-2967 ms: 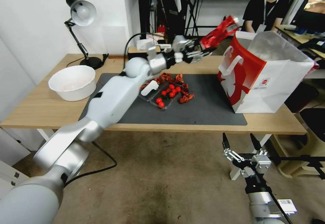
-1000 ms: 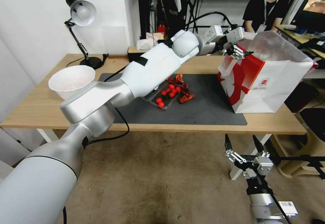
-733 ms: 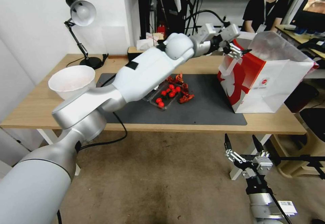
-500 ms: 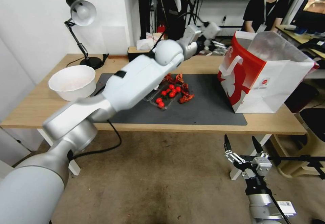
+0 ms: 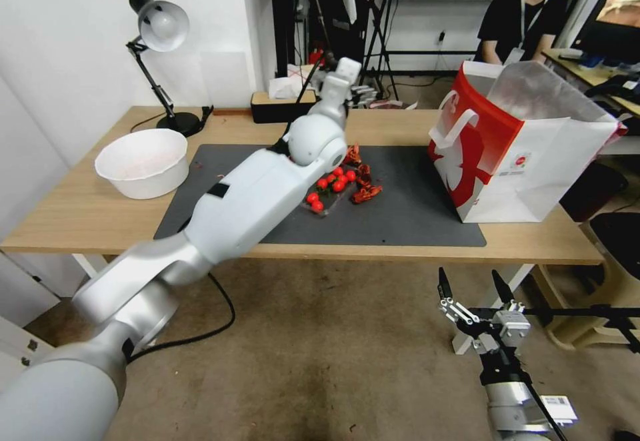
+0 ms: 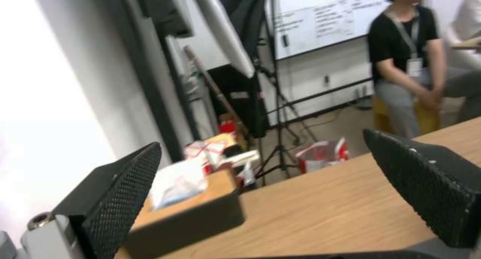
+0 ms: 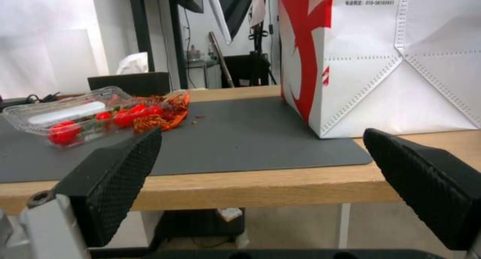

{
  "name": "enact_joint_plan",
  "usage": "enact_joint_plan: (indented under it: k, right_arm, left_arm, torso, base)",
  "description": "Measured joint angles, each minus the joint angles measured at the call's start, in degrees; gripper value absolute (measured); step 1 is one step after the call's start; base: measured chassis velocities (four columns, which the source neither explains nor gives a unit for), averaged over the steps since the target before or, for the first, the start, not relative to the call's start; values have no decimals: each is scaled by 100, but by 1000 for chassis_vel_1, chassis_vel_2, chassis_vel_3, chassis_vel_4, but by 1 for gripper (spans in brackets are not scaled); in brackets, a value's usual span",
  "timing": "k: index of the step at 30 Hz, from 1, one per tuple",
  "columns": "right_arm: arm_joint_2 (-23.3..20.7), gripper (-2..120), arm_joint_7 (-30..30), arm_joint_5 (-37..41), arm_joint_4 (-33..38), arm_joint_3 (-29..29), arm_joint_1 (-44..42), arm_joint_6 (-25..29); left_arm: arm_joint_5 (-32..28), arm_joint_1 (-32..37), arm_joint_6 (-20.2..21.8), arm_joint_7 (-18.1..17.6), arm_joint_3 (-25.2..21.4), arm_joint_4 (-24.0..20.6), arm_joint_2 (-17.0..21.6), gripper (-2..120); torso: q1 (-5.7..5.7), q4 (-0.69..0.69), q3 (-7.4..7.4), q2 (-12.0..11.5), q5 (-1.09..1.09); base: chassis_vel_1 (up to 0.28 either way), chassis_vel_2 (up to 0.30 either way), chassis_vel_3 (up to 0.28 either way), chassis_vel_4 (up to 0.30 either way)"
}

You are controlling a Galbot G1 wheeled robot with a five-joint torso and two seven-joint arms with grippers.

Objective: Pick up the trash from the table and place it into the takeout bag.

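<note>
**Operator:** Which containers can you see, and what is in them?

**Describer:** In your head view the takeout bag [image 5: 533, 154] stands upright on the counter [image 5: 60, 218] at about 3 o'clock from the dark mat's [image 5: 400, 218] centre, its base partly on the mat. It is large and boxy, with white sides, a red panel carrying a white handle, a small red logo and a silvery lining. Its mouth is open, but you cannot see what lies inside. Near the mat's middle sits a clear tray of red cherry tomatoes [image 5: 327, 196], with red shell scraps [image 5: 363, 184] just beside it at 2 o'clock. A large white bowl [image 5: 141, 161] rests on bare wood at 9 o'clock; its inside looks pale and its contents cannot be made out.

**Operator:** Where are my pincers?

**Describer:** Your left arm reaches across the mat, and its left pincer [image 6: 265, 184] is held above the counter's far edge, at 12 o'clock from the tray. Its fingers [image 6: 118, 191] are spread wide with nothing between them; past them you see a tissue box [image 6: 185, 206] on the wood. Your right pincer [image 5: 475, 289] waits low in front of the counter, at 5 o'clock from the mat, also spread and empty, facing the bag's white side [image 7: 401, 63].
</note>
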Motion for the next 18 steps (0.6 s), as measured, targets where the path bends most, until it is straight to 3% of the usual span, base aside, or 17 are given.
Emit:
enact_joint_plan:
  k: [2,5,10,13,18]
  right_arm:
    - [-7,100,0,-1,7,0,0,-2]
    - [-13,100,0,-3,16,-8,-8,-3]
    - [0,100,-4,-13,46,-19,-27,-4]
    - [-41,100,-6,-25,107,-12,-22,-8]
    - [-91,100,-2,-22,130,-5,-3,-30]
  left_arm:
    - [92,353,37,-406,-218,-326,166,100]
    - [237,776,35,-480,-430,-676,459,100]
    - [383,1553,66,-469,-969,-1234,932,100]
    - [665,2411,36,-277,-1536,-1715,1310,100]
    - [820,2838,-8,-249,-1855,-1880,1403,100]
  torso:
    - [0,2,0,0,0]
    - [0,1,0,0,0]
    - [0,2,0,0,-2]
    - [-1,4,0,0,-2]
    - [0,0,0,0,-1]
  base:
    - [0,0,0,0]
    - [0,0,0,0]
    - [0,0,0,0]
    - [0,0,0,0]
    - [0,0,0,0]
